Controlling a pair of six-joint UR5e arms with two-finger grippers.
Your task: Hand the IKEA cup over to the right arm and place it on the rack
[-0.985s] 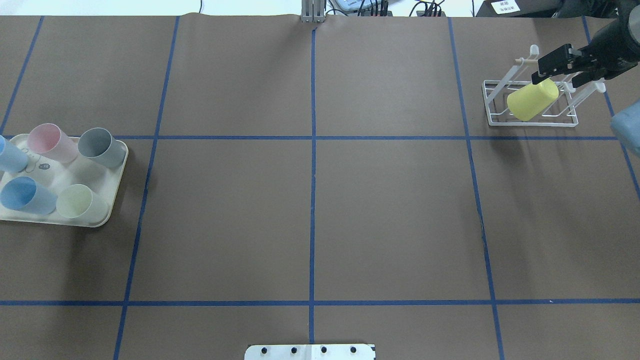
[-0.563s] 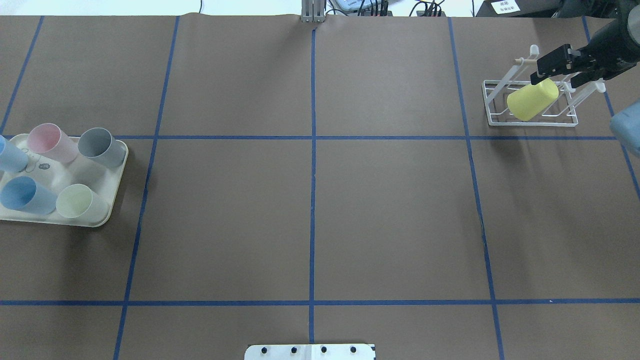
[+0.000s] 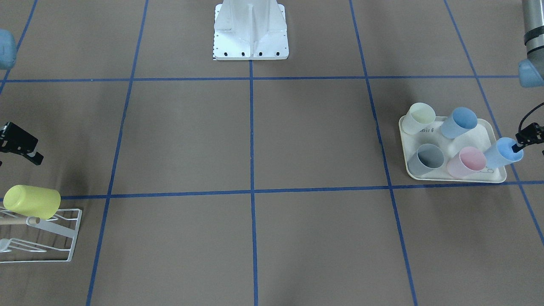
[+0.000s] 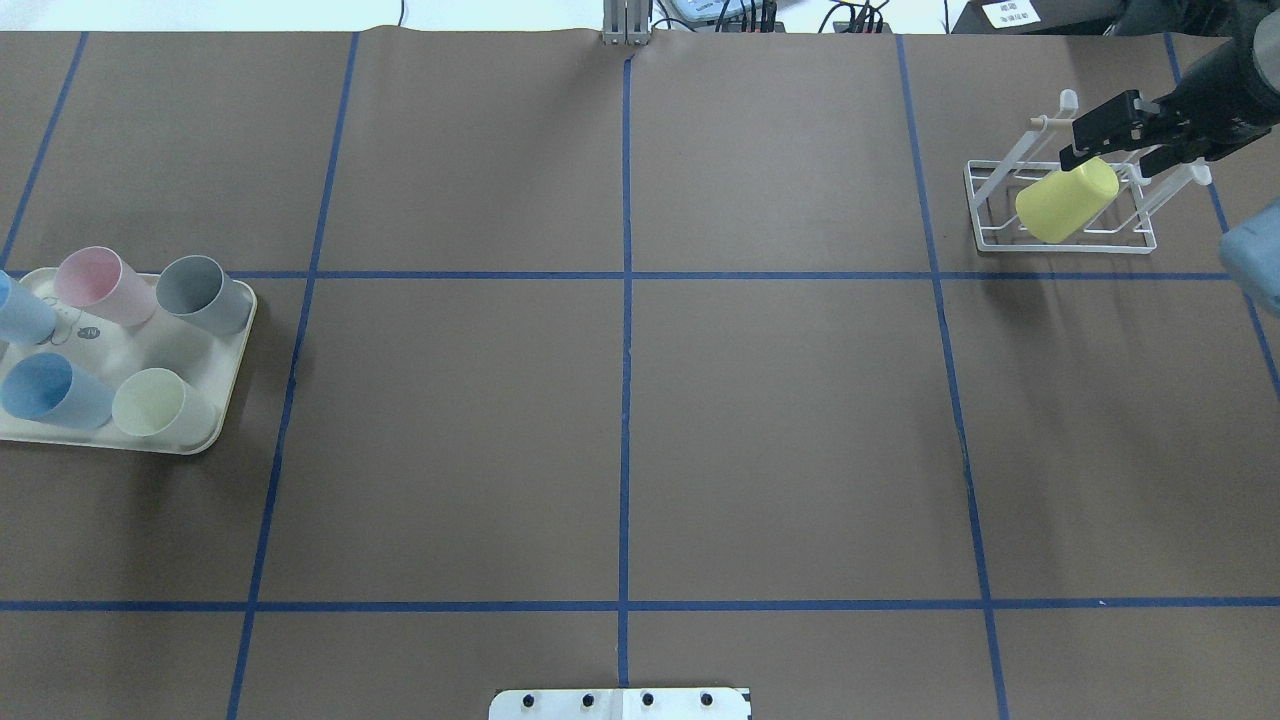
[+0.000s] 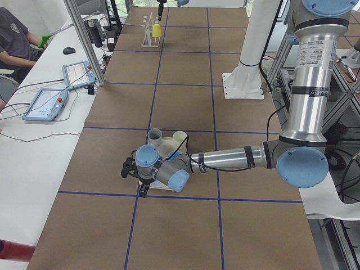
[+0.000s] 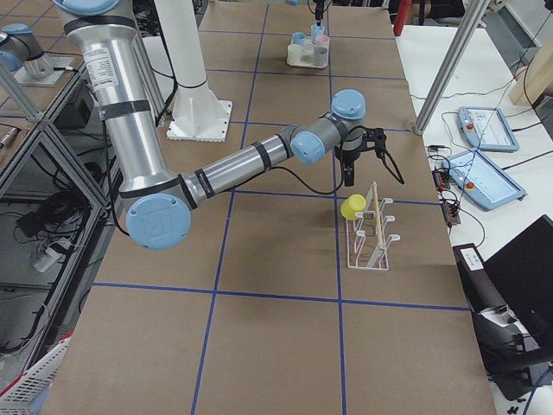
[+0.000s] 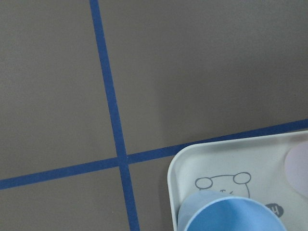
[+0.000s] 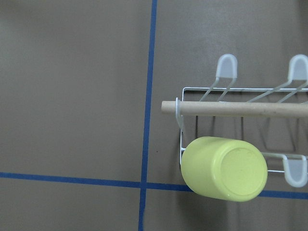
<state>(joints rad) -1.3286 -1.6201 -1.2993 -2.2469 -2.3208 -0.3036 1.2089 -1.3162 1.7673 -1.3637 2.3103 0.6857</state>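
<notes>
A yellow cup [image 4: 1065, 200] hangs mouth-down and tilted on the white wire rack [image 4: 1000, 235] with the wooden dowel [image 8: 231, 109], at the table's far right. It also shows in the right wrist view [image 8: 224, 168] and the front view [image 3: 32, 202]. My right gripper [image 4: 1108, 150] is open and empty, just above and behind the cup. My left gripper [image 3: 520, 142] is at the edge of the cream tray [image 3: 450, 176], starting to close on the rim of a light blue cup [image 3: 501, 155], one finger inside it. That cup fills the bottom of the left wrist view [image 7: 231, 216].
The tray [image 4: 130, 440] also holds a pink cup [image 4: 105, 285], a grey cup [image 4: 205, 295], a blue cup [image 4: 55, 390] and a pale green cup [image 4: 160, 400]. The robot's white base plate [image 4: 620, 703] is at the near edge. Blue tape lines cross the brown table.
My right gripper has stayed still by the yellow cup, which stays on the rack. The light blue cup at the tray's edge has shifted very slightly.
</notes>
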